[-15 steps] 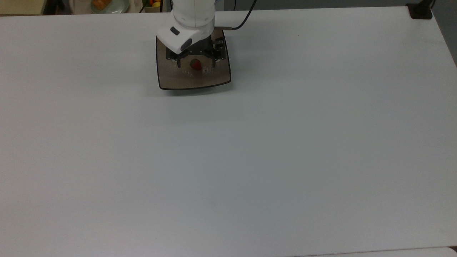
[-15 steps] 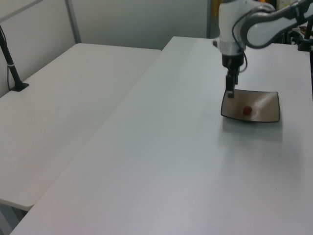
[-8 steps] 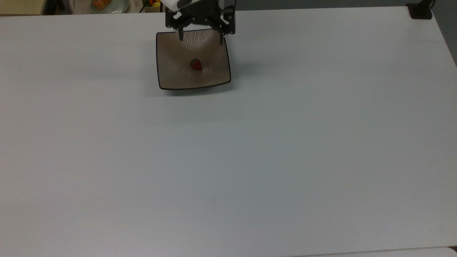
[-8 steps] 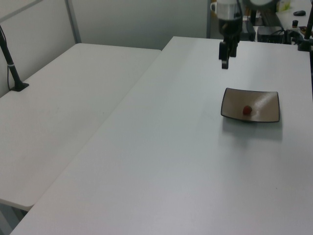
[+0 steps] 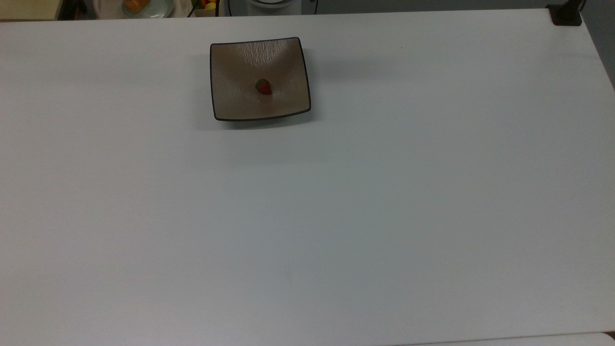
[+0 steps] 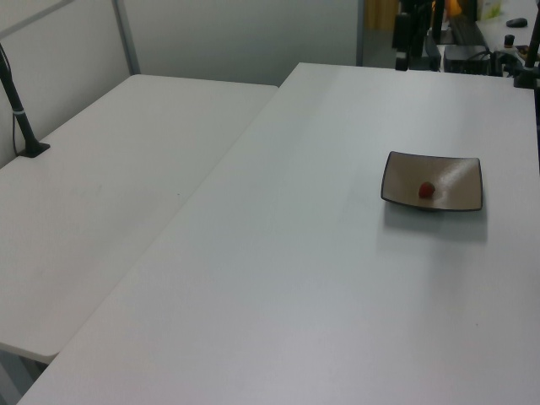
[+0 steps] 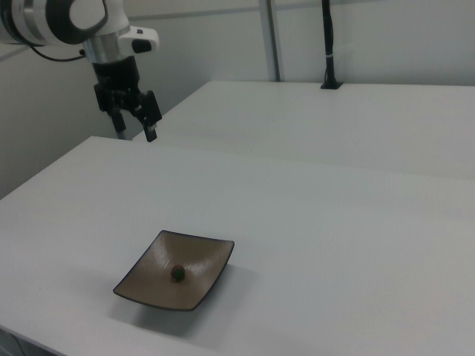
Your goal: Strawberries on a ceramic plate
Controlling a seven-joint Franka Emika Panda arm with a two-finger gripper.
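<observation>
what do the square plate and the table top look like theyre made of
The square plate: probably glazed ceramic, tan-brown with a thin dark rim, faint streaks and a soft sheen on its upturned edges. The table top: smooth matte white, likely laminate or painted board, with no grain or seams showing; the exact material cannot be told.

Tan-brown ceramic plate (image 5: 240,103) with faint pale streaks and a thin dark rim, sitting on a plain white table (image 5: 336,216). At its middle, a red strawberry (image 5: 263,87) wearing a dark green cap. Up above, black gripper (image 7: 135,122) on a white arm (image 7: 70,18).
</observation>
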